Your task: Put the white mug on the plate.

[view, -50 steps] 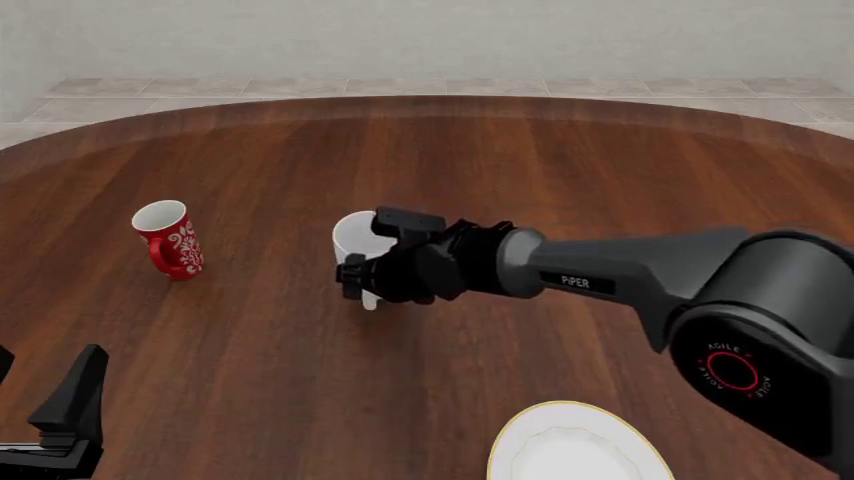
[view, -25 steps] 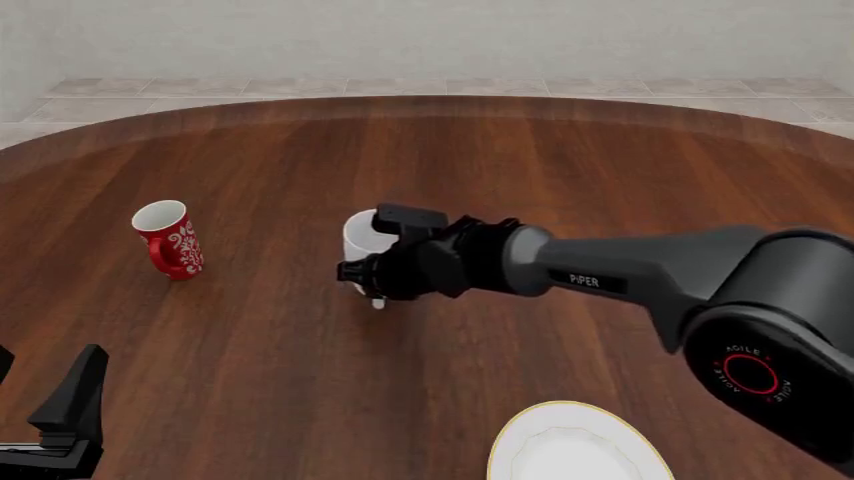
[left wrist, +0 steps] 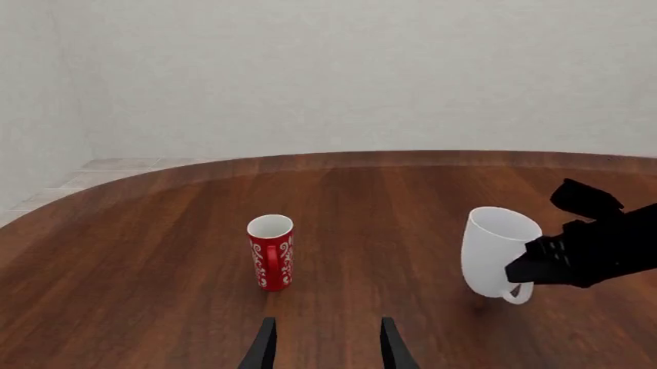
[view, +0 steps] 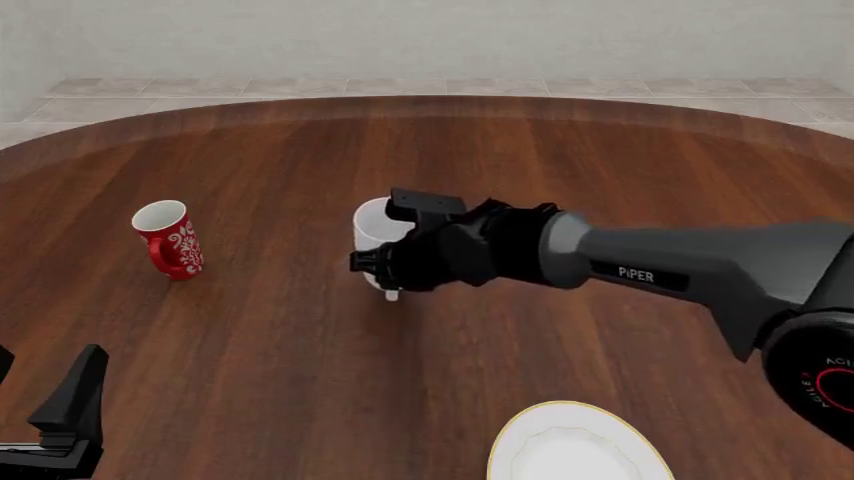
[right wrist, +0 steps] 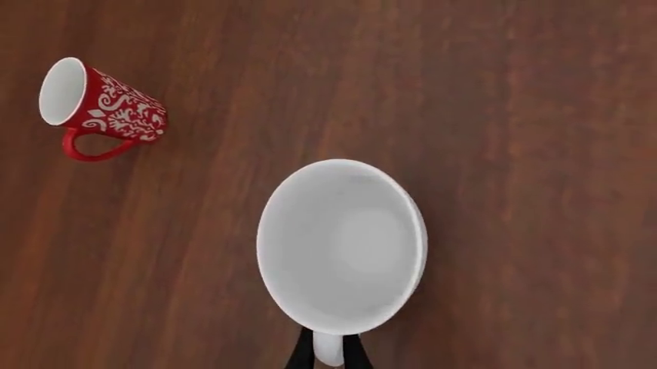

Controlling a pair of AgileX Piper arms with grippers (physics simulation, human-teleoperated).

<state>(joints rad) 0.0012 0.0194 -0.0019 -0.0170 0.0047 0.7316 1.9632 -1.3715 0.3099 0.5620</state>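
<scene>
From my front camera, the right gripper (view: 388,272) and its wrist cover most of the white mug (view: 372,226), so I only get the rim's left part and a bit of handle below. The plate (view: 577,448) is cut by the bottom edge; I see just its far half. The left gripper (view: 67,415) sits in the corner, largely out of frame, though its fingers (left wrist: 263,350) show parted in the left wrist view, tips only. In the right wrist view the fingers are clipped at the edge beside the mug's handle (right wrist: 328,350), and I can't judge the mug's base or whether it touches the table (right wrist: 534,154).
</scene>
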